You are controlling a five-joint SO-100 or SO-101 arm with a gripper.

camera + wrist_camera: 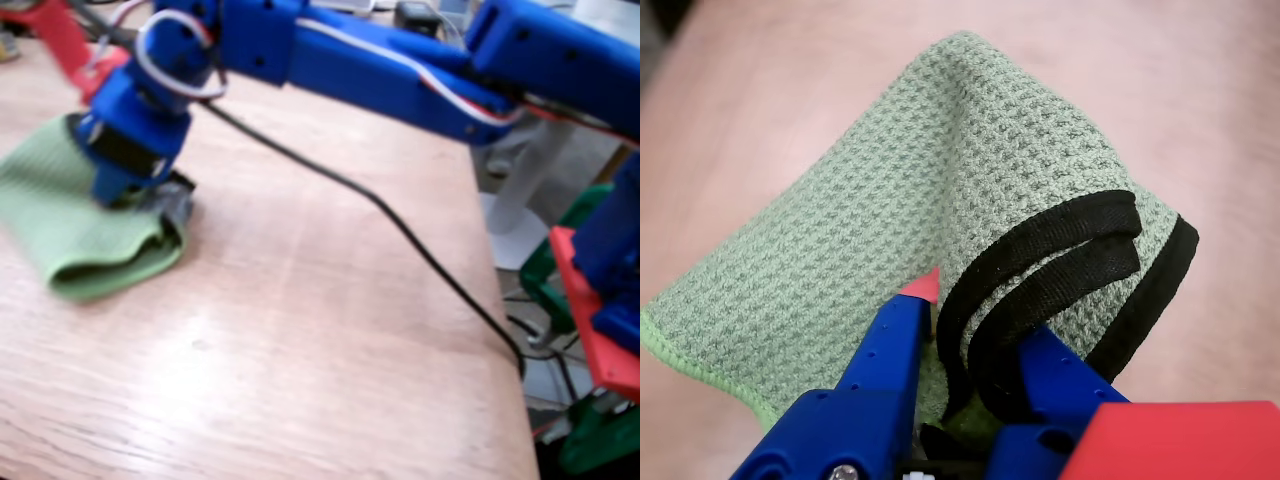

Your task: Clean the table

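Observation:
A folded green waffle-weave cloth (75, 225) with a black hem lies on the reddish-brown wood-grain table (320, 330) at the left of the fixed view. My blue gripper (150, 195) presses down on the cloth's right end. In the wrist view the gripper (975, 345) is shut on the cloth (890, 200): the folded black-edged hem (1060, 250) is pinched between the red-tipped blue finger (895, 335) and the other blue finger (1060, 370).
A black cable (400, 225) runs from the arm across the table and over its right edge. Beyond that edge stand a white post (520, 190) and red and green printed parts (590, 340). A red part (60, 35) sits at the back left.

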